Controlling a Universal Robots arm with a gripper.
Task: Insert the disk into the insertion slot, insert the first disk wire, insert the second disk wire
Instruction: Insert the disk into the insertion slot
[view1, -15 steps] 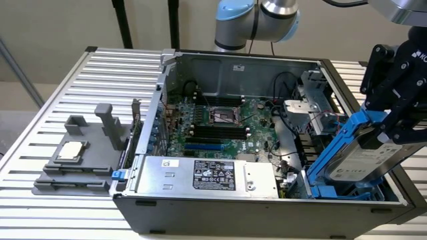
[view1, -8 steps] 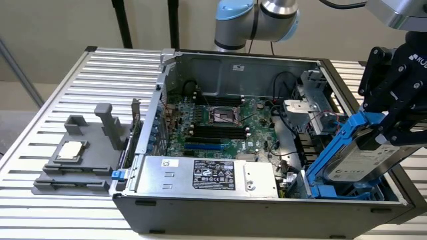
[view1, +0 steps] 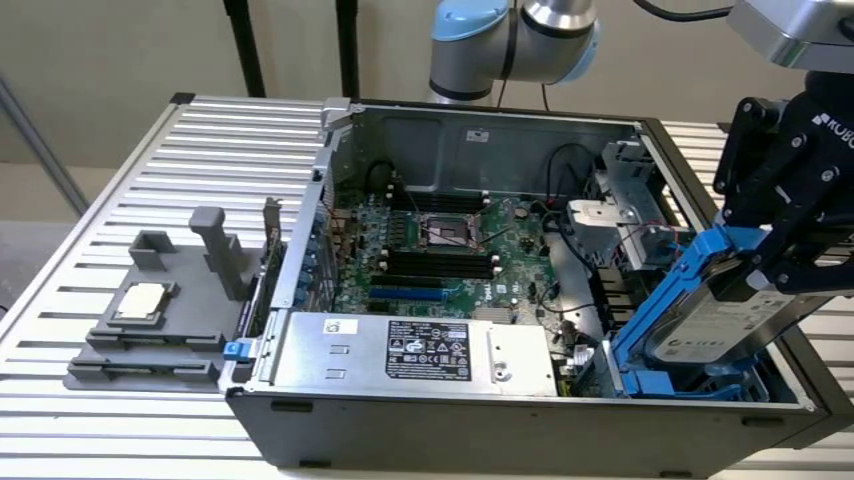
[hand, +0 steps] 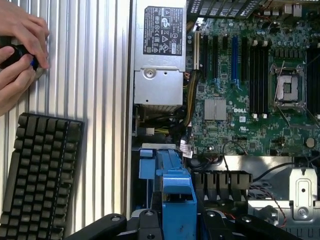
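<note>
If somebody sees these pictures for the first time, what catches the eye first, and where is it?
The bright blue carrier with the disk stands out first: the gripper holds it tilted at the exterior view's right end of the open computer case. Next comes the green motherboard in the middle of the case. In the wrist view, a person's hands are over the slatted table near a black keyboard.

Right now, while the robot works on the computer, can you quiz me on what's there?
1. True or false: the gripper holds the disk.
2. Beside the hands lies a: A keyboard, B cup, C book.
3. Fill in: the frame around the disk is ____.
Key: 1 true; 2 A; 3 blue.
</note>
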